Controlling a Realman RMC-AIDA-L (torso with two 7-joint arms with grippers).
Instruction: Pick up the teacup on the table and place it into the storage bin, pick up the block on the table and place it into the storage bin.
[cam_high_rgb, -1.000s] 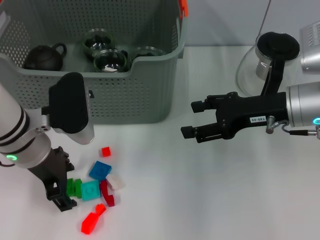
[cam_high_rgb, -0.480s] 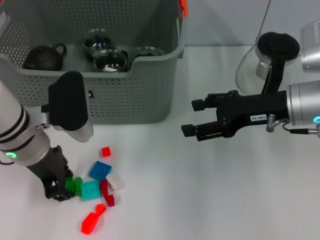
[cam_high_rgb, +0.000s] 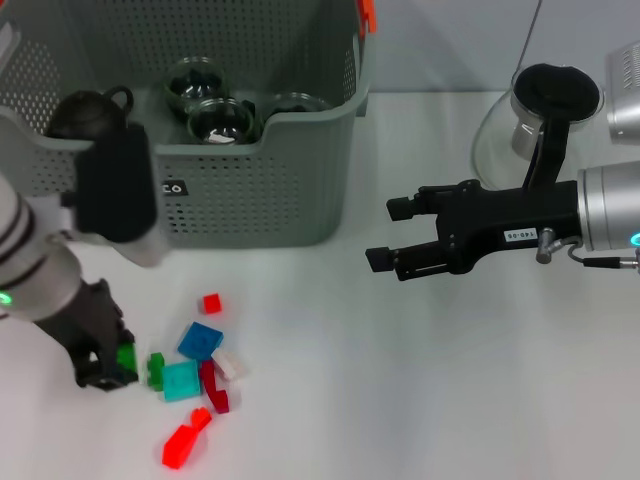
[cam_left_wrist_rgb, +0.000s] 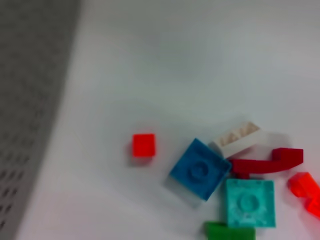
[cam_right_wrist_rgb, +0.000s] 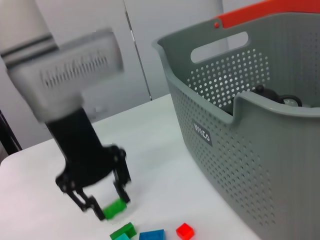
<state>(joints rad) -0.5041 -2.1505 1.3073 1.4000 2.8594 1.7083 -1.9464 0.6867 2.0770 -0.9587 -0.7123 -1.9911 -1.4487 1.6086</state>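
Note:
My left gripper (cam_high_rgb: 112, 366) is shut on a green block (cam_high_rgb: 126, 356), held just left of the block pile. The right wrist view shows the same left gripper (cam_right_wrist_rgb: 109, 204) with the green block (cam_right_wrist_rgb: 114, 208) pinched between its fingertips. Loose blocks lie on the table: green (cam_high_rgb: 155, 368), teal (cam_high_rgb: 181, 381), blue (cam_high_rgb: 200, 341), small red (cam_high_rgb: 211, 302). The grey storage bin (cam_high_rgb: 260, 195) stands behind them. Glass teacups (cam_high_rgb: 220, 120) sit inside it. My right gripper (cam_high_rgb: 385, 235) is open over the table to the bin's right, with nothing in it.
A dark teapot (cam_high_rgb: 88, 112) also lies in the bin. A glass pitcher with a black lid (cam_high_rgb: 530, 120) stands at the back right. White (cam_high_rgb: 230, 364), dark red (cam_high_rgb: 215, 390) and bright red (cam_high_rgb: 185, 440) blocks lie in the pile. The bin wall (cam_left_wrist_rgb: 30, 100) is close to the blocks.
My left gripper closed on one green block and moved left and a little away from the pile with it. The right arm has barely moved.

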